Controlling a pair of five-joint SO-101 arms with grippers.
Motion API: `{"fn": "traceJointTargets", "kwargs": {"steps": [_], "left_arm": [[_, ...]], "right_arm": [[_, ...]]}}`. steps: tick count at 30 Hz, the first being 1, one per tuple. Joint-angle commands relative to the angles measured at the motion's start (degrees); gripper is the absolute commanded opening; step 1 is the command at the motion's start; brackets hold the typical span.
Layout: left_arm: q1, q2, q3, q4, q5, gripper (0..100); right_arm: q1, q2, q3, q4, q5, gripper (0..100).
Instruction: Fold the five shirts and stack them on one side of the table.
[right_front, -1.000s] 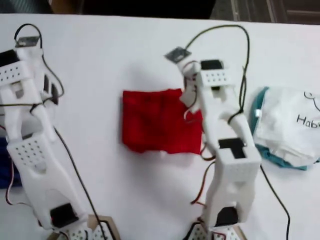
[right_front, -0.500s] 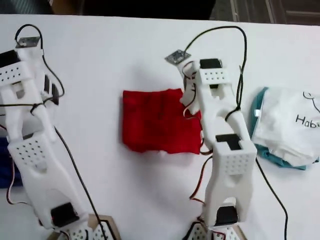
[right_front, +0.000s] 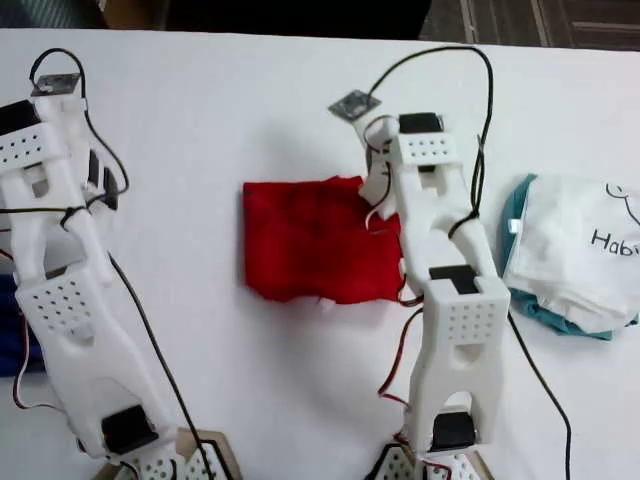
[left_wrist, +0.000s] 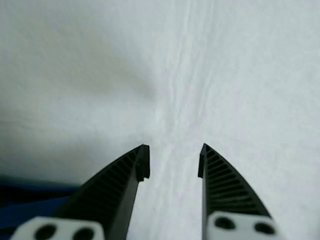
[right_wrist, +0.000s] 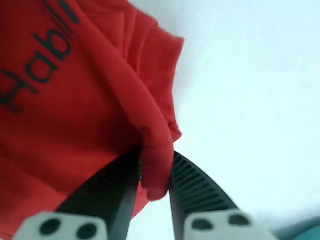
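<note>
A folded red shirt (right_front: 318, 240) lies at the middle of the white table. The right arm stands at its right edge, and my right gripper (right_wrist: 154, 172) is shut on a fold of the red shirt (right_wrist: 75, 100) near a corner. A stack of folded shirts (right_front: 575, 255), white on top of teal, sits at the table's right side. At the far left edge a blue shirt (right_front: 12, 335) peeks out beside the left arm. My left gripper (left_wrist: 172, 162) hangs open over bare white table, with nothing between its fingers.
The white table (right_front: 220, 110) has free room behind and in front of the red shirt. Cables (right_front: 440, 60) loop from the right arm, and a small board (right_front: 353, 104) sits above its wrist. The left arm (right_front: 60, 280) fills the left side.
The right arm has shifted slightly toward the back, and the red shirt's right edge has moved a little with it. The left arm has stayed still.
</note>
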Motion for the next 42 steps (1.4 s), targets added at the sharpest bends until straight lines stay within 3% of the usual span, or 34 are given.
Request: {"fn": "traceJointTargets", "kwargs": {"steps": [1,8,17,26,30,34,37,42], "left_arm": [[-0.53,-0.62,-0.31,-0.26,-0.26,19],[-0.44,-0.62,-0.4,-0.26,-0.26,19],[-0.26,-0.62,-0.4,-0.26,-0.26,19],[-0.26,-0.62,-0.4,-0.26,-0.35,19],[0.0,-0.62,-0.31,0.0,-0.18,19],[3.87,-1.05,-0.57,0.35,-0.09,19],[8.97,-1.41,-1.27,1.76,-0.09,19],[18.73,-1.41,-1.27,2.64,1.49,19]], "right_arm": [[0.04,-0.66,-7.74,4.18,-0.18,2.0],[0.04,-0.13,-18.64,8.4,0.18,2.0],[-1.54,2.24,-19.52,-0.04,0.35,2.0],[-2.95,10.07,-19.6,-1.8,5.8,2.5],[-1.98,10.33,-22.95,-1.54,5.54,11.2],[-1.89,9.54,-31.65,2.07,5.36,20.2],[-2.07,9.19,-37.27,4.79,3.43,18.3],[-1.8,10.42,-38.07,5.41,-6.95,9.8]]}}
